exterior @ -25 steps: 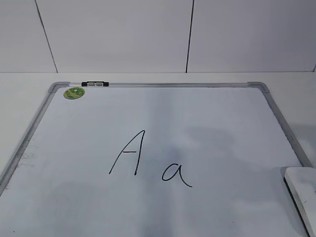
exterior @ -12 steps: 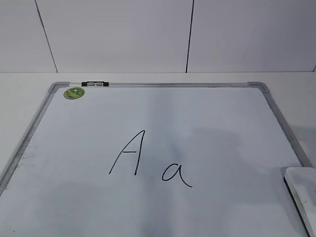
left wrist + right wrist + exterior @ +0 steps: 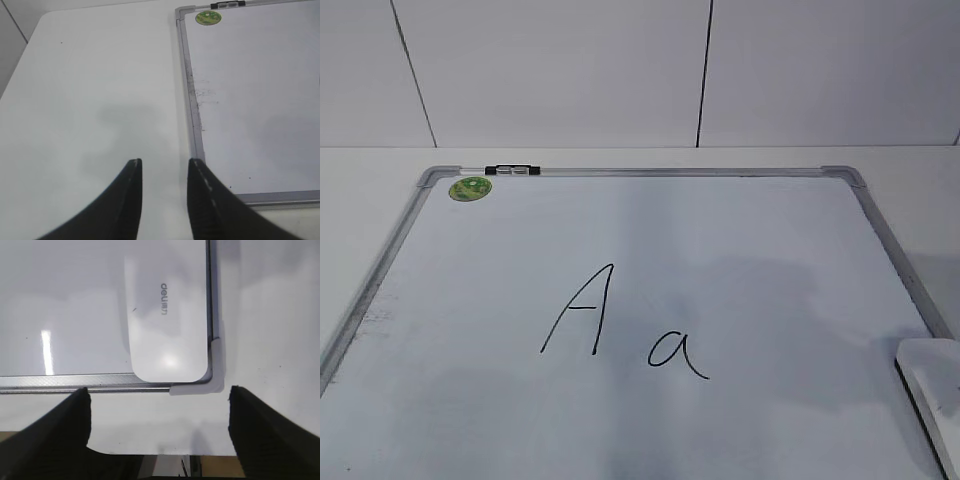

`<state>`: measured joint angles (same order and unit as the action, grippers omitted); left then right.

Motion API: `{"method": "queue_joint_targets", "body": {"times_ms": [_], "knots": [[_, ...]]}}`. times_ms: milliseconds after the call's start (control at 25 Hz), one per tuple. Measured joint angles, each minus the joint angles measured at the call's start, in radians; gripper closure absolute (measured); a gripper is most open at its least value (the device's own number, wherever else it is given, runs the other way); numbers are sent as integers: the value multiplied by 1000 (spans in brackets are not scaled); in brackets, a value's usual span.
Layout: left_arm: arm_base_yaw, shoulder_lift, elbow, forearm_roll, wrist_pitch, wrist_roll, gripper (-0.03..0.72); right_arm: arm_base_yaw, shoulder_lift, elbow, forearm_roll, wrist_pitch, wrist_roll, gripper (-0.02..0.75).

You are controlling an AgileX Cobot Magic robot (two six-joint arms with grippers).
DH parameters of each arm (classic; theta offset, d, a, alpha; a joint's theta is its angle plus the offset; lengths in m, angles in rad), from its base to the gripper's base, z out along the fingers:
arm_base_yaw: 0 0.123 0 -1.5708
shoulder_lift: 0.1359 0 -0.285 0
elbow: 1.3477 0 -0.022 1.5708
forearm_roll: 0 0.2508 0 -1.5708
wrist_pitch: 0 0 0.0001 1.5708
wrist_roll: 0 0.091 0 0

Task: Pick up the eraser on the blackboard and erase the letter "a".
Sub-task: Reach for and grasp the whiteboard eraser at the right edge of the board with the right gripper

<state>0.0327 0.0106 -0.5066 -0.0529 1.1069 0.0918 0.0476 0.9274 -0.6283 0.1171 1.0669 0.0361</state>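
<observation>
Right wrist view gives us the white, rounded-rectangular plastic eraser (image 3: 167,325) lying flat in the near right corner of the large white dry-erase blackboard (image 3: 65,300), its grey lettering up and its edge just inside the grey aluminium frame. Our right gripper (image 3: 160,415) hangs above that corner with its two black fingers (image 3: 65,425) spread very wide, nothing between them and no contact with the eraser. Over the last second the exterior view shows the shadow on the board near that corner shifting, while the eraser itself has not moved; we read this as the right arm closing in for the pick, which is not yet begun. In the exterior view the small handwritten lowercase letter "a" (image 3: 676,354) in thin black marker sits untouched near the board's middle, just right of the taller capital "A" (image 3: 579,311), well apart from the eraser. Farther out, a small round green magnet (image 3: 469,187) rests at the far left corner. Our left gripper (image 3: 165,167) holds its fingers partly apart, empty, over the white table (image 3: 90,90) beside the board's left edge.
</observation>
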Motion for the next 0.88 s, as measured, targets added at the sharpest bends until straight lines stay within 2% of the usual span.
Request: {"method": "queue_joint_targets", "body": {"times_ms": [720,880], "knots": [[0,0,0,0,0,0,454,0,212,-2,2,-103,-11,59],[0,0,0,0,0,0,454,25,246,-21,-9,-112,-12,59]]}}
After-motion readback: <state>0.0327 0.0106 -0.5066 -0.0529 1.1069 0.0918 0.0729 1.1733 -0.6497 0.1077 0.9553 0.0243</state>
